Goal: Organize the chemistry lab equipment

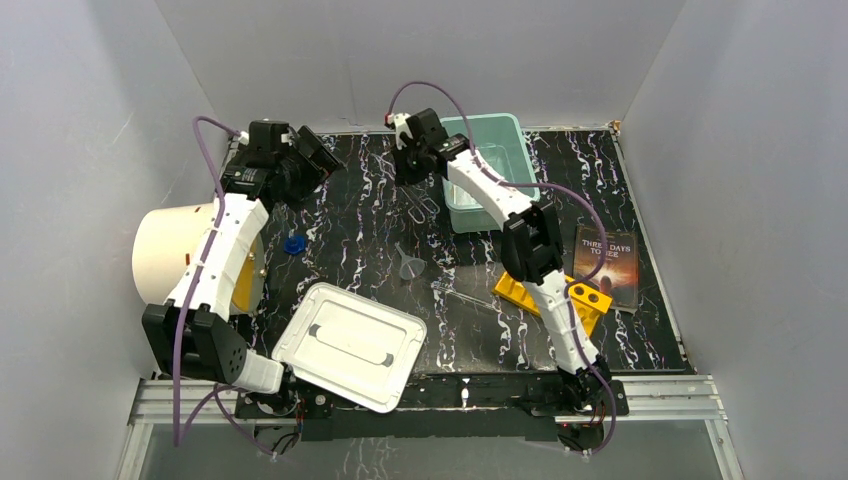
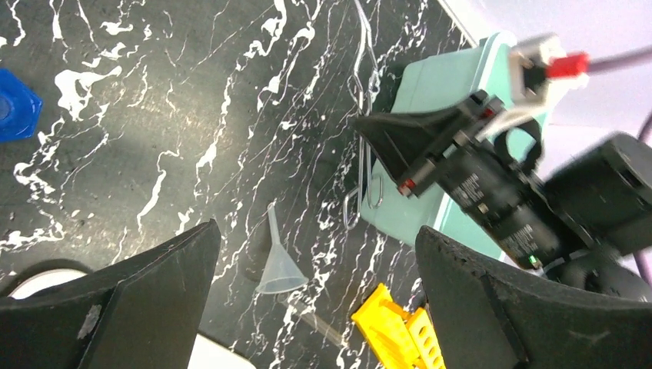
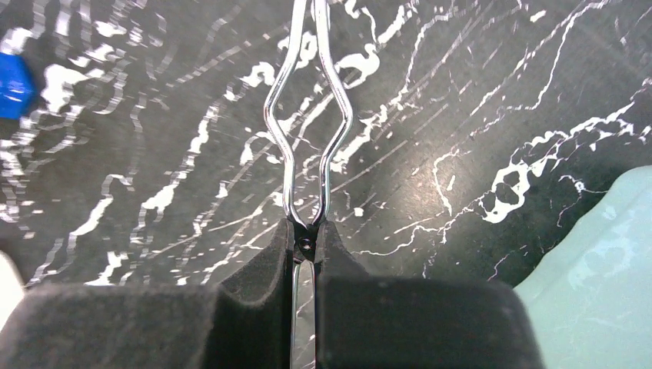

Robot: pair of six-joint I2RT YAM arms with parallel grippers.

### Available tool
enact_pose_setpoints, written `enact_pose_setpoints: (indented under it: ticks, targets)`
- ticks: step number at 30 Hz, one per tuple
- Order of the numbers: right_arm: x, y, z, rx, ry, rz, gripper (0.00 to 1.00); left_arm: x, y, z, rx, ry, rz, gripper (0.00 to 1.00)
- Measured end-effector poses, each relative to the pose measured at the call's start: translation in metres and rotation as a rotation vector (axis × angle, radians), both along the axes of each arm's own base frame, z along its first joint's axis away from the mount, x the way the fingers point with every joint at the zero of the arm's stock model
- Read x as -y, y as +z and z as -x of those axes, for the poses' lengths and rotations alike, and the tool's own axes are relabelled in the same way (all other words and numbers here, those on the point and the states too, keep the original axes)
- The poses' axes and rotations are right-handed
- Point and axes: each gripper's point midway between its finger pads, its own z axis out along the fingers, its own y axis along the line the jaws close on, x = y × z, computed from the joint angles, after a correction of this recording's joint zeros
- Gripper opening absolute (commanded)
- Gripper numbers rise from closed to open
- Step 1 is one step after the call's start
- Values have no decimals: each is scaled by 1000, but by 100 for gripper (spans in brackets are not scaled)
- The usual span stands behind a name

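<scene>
My right gripper [image 1: 414, 170] is shut on the metal tongs [image 1: 424, 208] near their pivot, just left of the teal bin [image 1: 500, 130]. The wrist view shows the bowed jaws sticking out past the closed gripper [image 3: 307, 238] over the black mat. My left gripper [image 1: 318, 158] is open and empty, high at the back left. Between its jaws [image 2: 319, 261] I see the clear funnel [image 2: 278, 265], the thin glass rod [image 2: 315, 323] and the yellow holed rack [image 2: 396, 334]. The blue cap [image 1: 294, 244] lies at the left. The tongs also show in the left wrist view [image 2: 367, 73].
A white bin lid [image 1: 350, 345] lies at the near left. The big white drum [image 1: 185, 255] stands beside the left arm. A dark book [image 1: 606, 263] lies at the right, next to the rack [image 1: 555, 297]. The funnel [image 1: 408, 263] and rod [image 1: 465, 296] are mid-mat.
</scene>
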Motion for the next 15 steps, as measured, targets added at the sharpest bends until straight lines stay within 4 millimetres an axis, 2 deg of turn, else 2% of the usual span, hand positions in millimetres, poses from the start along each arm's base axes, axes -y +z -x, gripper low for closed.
enact_pose_setpoints:
  ticks: [7,15]
  targets:
    - [-12,66,15,0,27,-148,0,2,-2,-13,32,-15,102,98]
    - [-14,106,47,-65,63,-261,0,26,5,-34,108,-98,211,98]
